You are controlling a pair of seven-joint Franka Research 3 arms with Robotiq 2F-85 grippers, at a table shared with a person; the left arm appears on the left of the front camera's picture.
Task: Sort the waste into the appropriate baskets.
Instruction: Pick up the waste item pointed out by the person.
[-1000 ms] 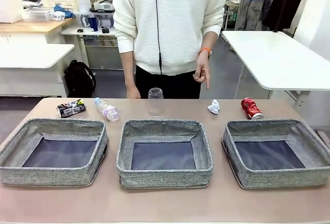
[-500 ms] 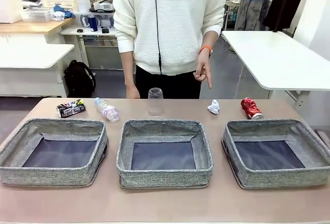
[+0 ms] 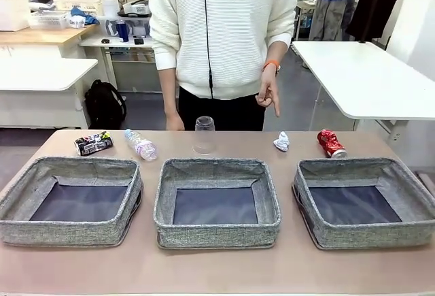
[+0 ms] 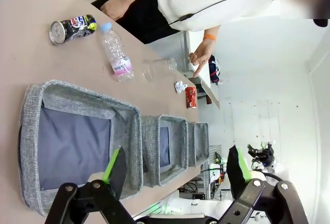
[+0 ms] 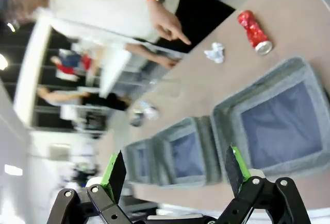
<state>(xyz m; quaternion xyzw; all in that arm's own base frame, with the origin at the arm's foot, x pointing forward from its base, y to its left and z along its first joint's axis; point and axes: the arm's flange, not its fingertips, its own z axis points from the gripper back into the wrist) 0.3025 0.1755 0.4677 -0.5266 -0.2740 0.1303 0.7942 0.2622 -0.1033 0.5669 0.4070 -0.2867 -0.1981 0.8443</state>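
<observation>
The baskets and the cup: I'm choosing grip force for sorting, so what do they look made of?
Baskets: grey woven fabric, matte and speckled; the walls sag slightly, bottoms look smoother and darker. Cup: likely thin clear plastic, the table shows through it; glass can't be excluded.

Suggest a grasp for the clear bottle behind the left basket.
Take the bottle at mid-body, from straight above, closing across its width. It lies on its side, cap toward the far edge, both long flanks free; the wall of the left basket likely blocks a low frontal approach.
</observation>
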